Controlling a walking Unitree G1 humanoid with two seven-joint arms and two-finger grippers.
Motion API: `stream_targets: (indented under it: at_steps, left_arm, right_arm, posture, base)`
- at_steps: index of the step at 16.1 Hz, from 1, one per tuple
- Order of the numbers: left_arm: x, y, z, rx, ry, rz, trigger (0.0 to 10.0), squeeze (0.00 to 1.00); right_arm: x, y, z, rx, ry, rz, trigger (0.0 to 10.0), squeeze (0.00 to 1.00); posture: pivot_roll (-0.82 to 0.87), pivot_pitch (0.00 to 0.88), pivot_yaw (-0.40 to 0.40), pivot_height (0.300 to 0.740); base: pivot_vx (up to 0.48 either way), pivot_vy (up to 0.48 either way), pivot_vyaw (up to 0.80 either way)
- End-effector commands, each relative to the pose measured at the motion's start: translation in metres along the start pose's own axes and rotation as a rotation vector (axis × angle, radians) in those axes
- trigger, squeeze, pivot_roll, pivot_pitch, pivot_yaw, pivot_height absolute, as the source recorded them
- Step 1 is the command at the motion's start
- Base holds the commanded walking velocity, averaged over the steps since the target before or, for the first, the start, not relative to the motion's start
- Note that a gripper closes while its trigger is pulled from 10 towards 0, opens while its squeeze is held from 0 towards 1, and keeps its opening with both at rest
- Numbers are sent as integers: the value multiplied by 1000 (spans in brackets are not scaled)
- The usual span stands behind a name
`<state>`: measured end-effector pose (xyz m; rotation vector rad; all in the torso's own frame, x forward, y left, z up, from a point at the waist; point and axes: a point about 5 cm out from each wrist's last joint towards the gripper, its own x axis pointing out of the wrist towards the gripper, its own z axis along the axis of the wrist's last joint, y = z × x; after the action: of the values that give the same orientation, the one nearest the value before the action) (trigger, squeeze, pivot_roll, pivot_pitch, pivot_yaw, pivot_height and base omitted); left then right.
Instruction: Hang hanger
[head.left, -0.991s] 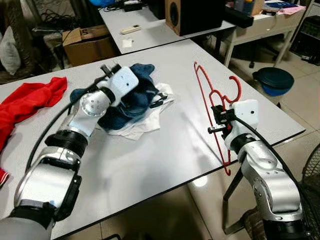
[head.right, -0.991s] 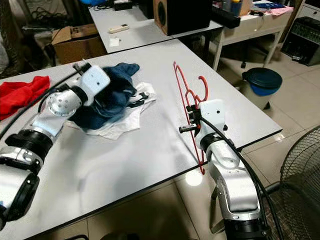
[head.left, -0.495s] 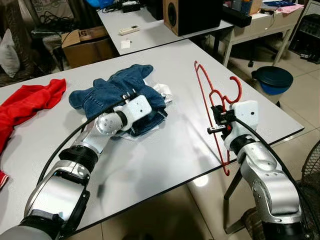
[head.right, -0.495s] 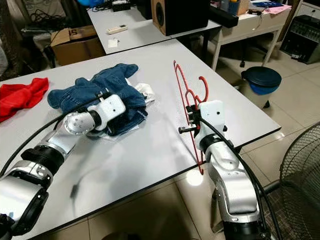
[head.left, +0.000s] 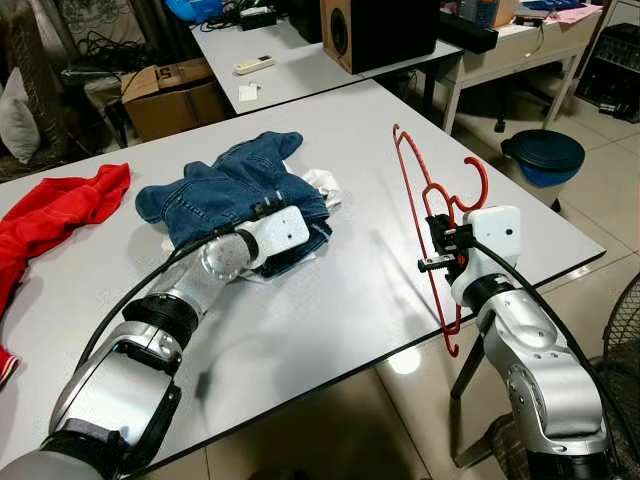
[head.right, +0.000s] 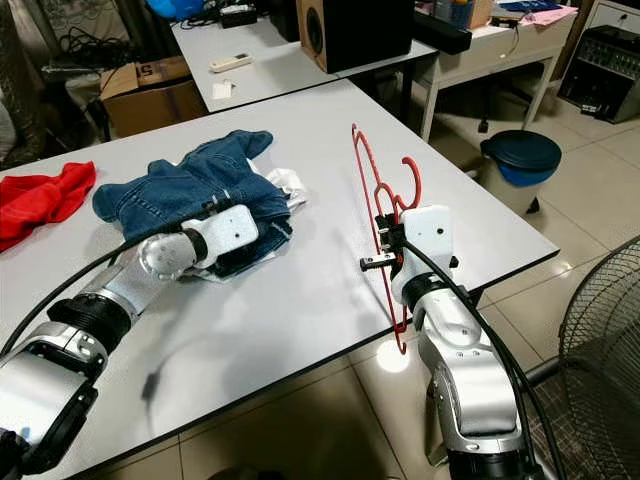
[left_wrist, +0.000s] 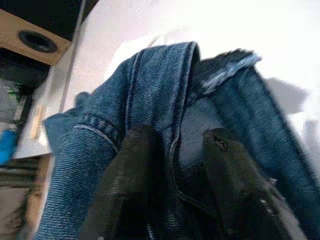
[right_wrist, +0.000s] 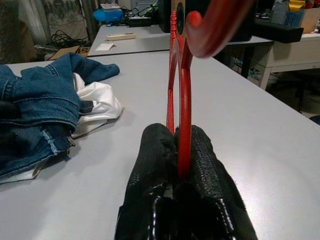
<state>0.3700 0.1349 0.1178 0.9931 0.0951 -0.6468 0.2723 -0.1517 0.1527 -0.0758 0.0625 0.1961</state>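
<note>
My right gripper is shut on a red hanger, holding it upright over the white table's right edge, with the hook pointing up. My left gripper lies low on the near edge of a blue denim garment spread at the table's middle. In the left wrist view its two fingers stand apart, open, and rest on the denim with a seam between them. A white cloth peeks out from under the denim on its right side.
A red cloth lies at the table's left edge. Behind stands a second table with a black speaker, and a cardboard box beside it. A blue bin sits on the floor to the right, a fan at the near right.
My left gripper has come down from the bunched denim to its near edge, and the denim now lies spread flat. The right gripper and hanger have stayed put.
</note>
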Motion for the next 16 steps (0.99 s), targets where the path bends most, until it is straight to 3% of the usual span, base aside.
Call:
stream_targets:
  at_steps: [1, 3, 4, 6, 7, 10, 12, 16]
  left_arm:
    - [-2, 9, -4, 49, 30, 38, 10000, 1000]
    - [-4, 16, -4, 117, 27, 110, 10000, 1000]
    - [-7, 19, -10, 157, 66, 154, 10000, 0]
    - [-10, 24, -14, 180, 83, 227, 10000, 0]
    - [-14, 39, -6, 183, 21, 363, 10000, 0]
    - [-16, 45, 8, 140, -97, 442, 10000, 0]
    - [-15, 33, 10, 99, -162, 379, 10000, 0]
    - [-16, 14, -2, 82, -143, 239, 10000, 0]
  right_arm:
    - [2, 1, 4, -6, -12, 3, 10000, 0]
    - [3, 1, 4, -11, -11, 11, 10000, 0]
    - [4, 3, 4, -16, -10, 20, 10000, 0]
    - [5, 5, 3, -20, -8, 30, 10000, 0]
    - [5, 4, 3, -22, -7, 35, 10000, 0]
    - [5, 4, 3, -26, -5, 42, 10000, 0]
    - [4, 6, 3, -29, -4, 47, 10000, 0]
    - [1, 5, 1, -31, 0, 44, 10000, 0]
  posture:
    - [-104, 0, 152, 740]
    - [-87, 0, 135, 740]
    - [-83, 0, 131, 740]
    - [-80, 0, 124, 740]
    - [-76, 0, 117, 740]
    - [-75, 0, 113, 740]
    - [-82, 0, 118, 740]
    - [-89, 0, 120, 740]
  base:
    - [0, 0, 0]
    - [0, 0, 0]
    - [0, 0, 0]
    - [0, 0, 0]
    - [0, 0, 0]
    - [0, 0, 0]
    - [0, 0, 0]
    - [0, 0, 0]
